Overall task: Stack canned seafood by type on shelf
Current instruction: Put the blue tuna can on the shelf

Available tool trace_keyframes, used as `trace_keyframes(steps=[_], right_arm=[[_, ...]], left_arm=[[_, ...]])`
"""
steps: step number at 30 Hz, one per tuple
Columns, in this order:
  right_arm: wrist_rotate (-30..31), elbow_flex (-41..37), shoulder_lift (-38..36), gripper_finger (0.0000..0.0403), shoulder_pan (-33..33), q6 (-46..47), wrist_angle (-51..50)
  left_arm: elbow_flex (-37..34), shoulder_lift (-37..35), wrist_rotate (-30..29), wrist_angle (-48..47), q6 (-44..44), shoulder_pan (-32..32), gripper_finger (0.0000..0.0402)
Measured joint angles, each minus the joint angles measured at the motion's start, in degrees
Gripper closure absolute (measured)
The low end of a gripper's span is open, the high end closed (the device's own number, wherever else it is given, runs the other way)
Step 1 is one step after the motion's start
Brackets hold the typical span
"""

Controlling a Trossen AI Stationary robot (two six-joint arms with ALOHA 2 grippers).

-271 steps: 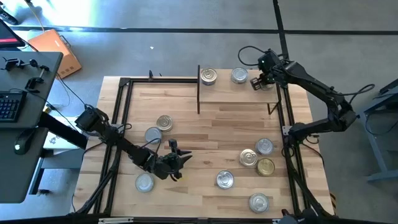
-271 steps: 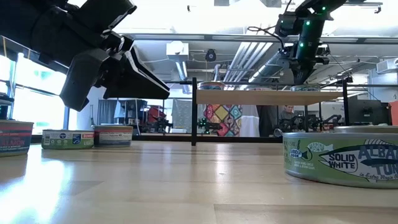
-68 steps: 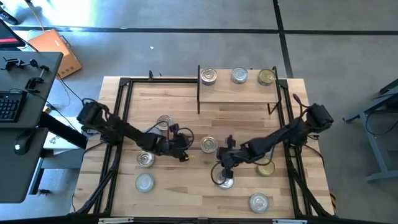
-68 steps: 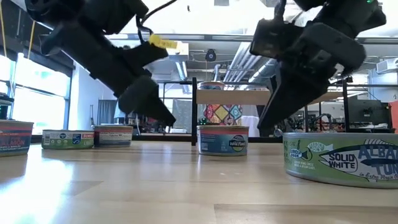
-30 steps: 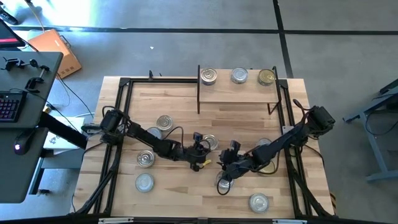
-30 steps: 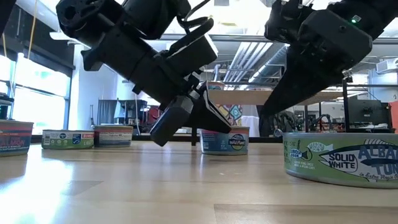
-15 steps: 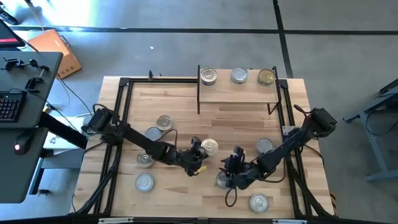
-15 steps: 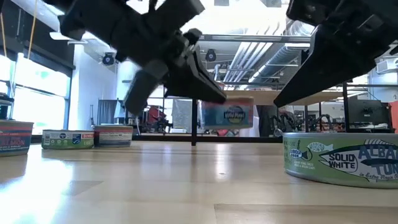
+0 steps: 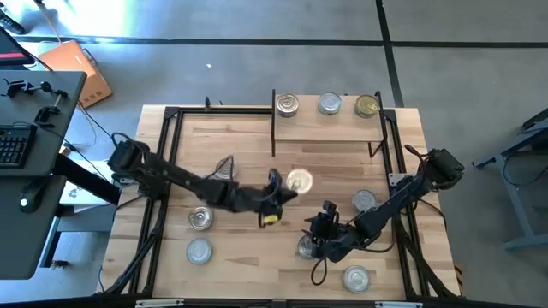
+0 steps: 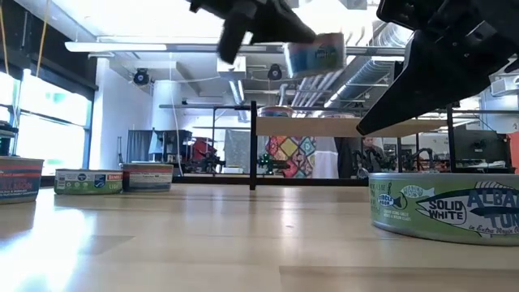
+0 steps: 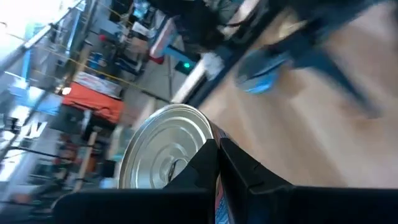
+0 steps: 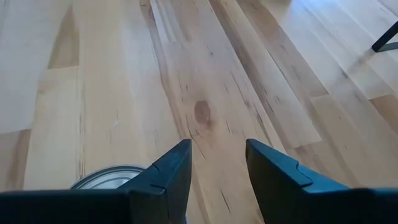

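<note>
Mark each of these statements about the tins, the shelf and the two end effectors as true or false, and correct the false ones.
1. The shelf carries three tins. True.
2. The left end effector grips a tin lifted clear of the tabletop. True; the low view shows it high in the air.
3. The right end effector rests on the shelf. False; it is low over the table's front, by a tin.
4. All shelf tins are gold. False; only the gold tin is, the others are silver.
5. The right end effector holds a tin. False; its fingers stand apart with nothing between them.
</note>
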Motion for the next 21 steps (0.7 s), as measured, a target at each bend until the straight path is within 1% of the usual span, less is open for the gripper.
trace_keyframes(steps=[4,9,13,15,17,21], right_arm=[[-0.02,0.0,0.0,0.0258,0.0,0.04,0.06],[-0.02,0.0,0.0,0.0258,0.0,0.04,0.09],[-0.06,0.0,0.0,0.0258,0.0,0.02,0.04],[-0.07,0.0,0.0,0.0258,0.0,0.0,0.03],[-0.07,0.0,0.0,0.0258,0.0,-0.02,0.02],[-0.24,0.0,0.0,0.0258,0.0,0.0,0.0]], left_arm=[[3.19,-0.51,3.15,-3.12,3.99,6.02,0.0401],[4.96,-0.51,7.61,-5.7,5.16,14.01,0.0401],[4.96,-0.51,11.56,-7.06,4.59,19.58,0.0401],[4.96,-0.51,14.86,-8.25,3.61,22.04,0.0401],[4.96,-0.51,18.27,-9.36,2.32,23.91,0.0401],[4.96,-0.51,22.14,-9.44,1.42,26.52,0.0401]])
